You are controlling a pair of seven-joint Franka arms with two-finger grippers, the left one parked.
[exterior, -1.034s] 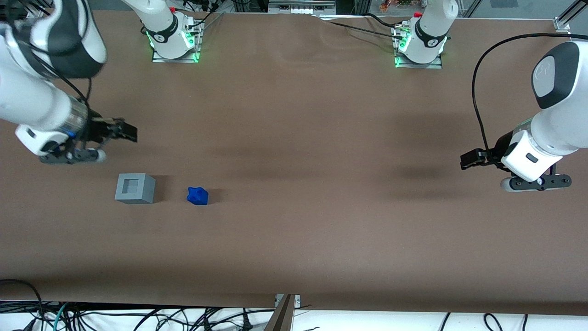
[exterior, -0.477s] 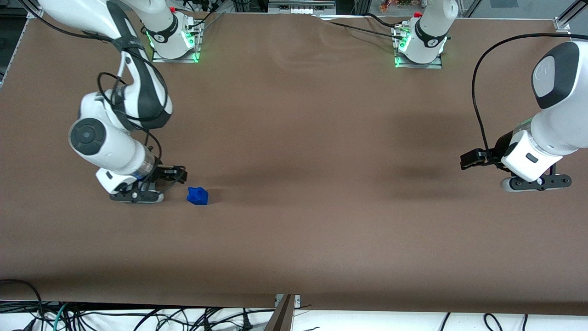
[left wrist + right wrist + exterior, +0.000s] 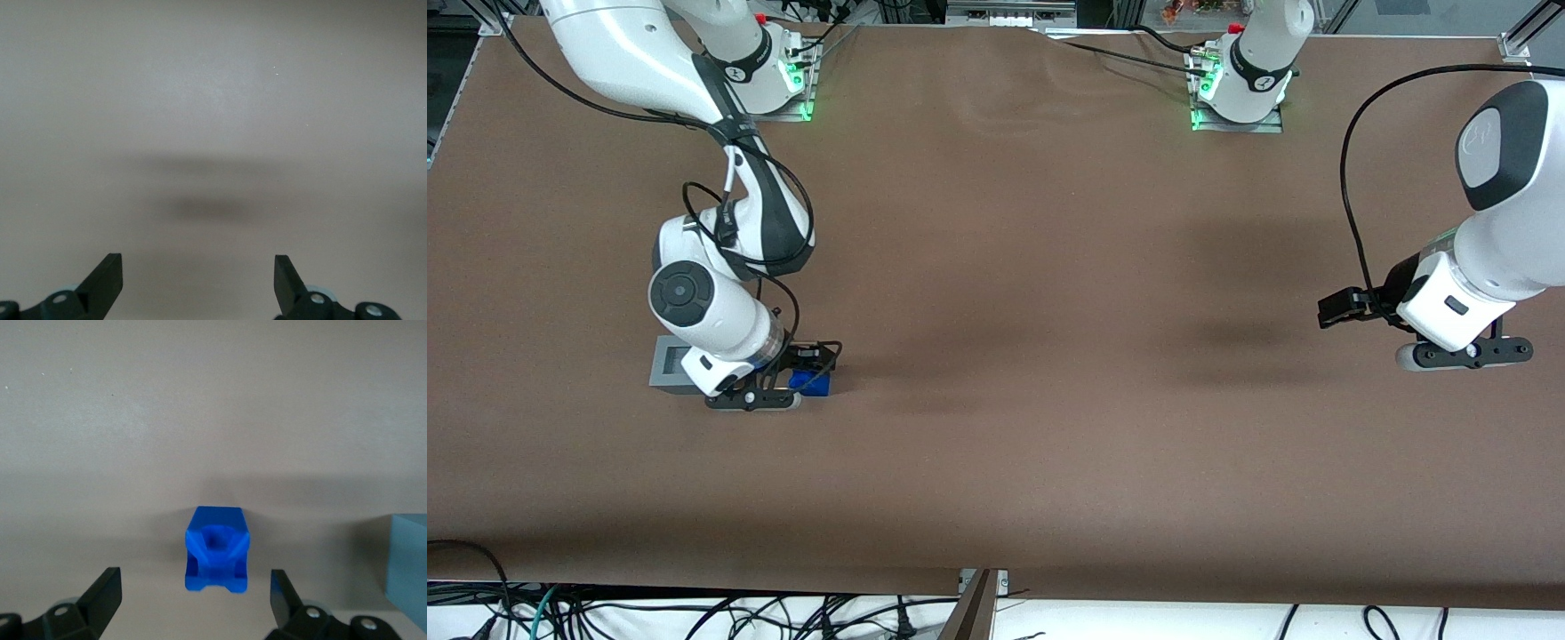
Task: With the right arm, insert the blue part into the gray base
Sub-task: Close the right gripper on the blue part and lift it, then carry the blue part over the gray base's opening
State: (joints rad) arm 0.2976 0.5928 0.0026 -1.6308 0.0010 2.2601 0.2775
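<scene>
Two things matter to you on this desk (image 3: 1049,267): the blue part (image 3: 215,550) and the gray base (image 3: 667,364), which sit near each other toward the working arm's end. The blue part rests on the brown surface just beside the base, apart from it and not yet lifted. In the front view the right arm (image 3: 720,240) hangs over both, its wrist covering part of the base and a small part of the blue piece.

Your gripper (image 3: 190,603) hovers directly over the blue part. The fingers (image 3: 103,593) are spread wide, one to each side of the piece, with clear gaps between them and its faces; nothing is held.

Expect the blue part to be light, stiff plastic, so it will not give under the fingers, and its smooth faces may slip if you pinch off-centre. Its top is hollowed, and a grip there would likely let it twist or pop free. You would do better to come down until the fingers bracket the squarish body and close on two flat, parallel sides, low enough to get past the hollow yet leaving the underside free to enter the socket.

Being so light, it may skid on the desk if one finger touches first, so centre before closing. Keep it square in the grip too, since the recess in the base is square and a tilted part will probably jam at the rim.
</scene>
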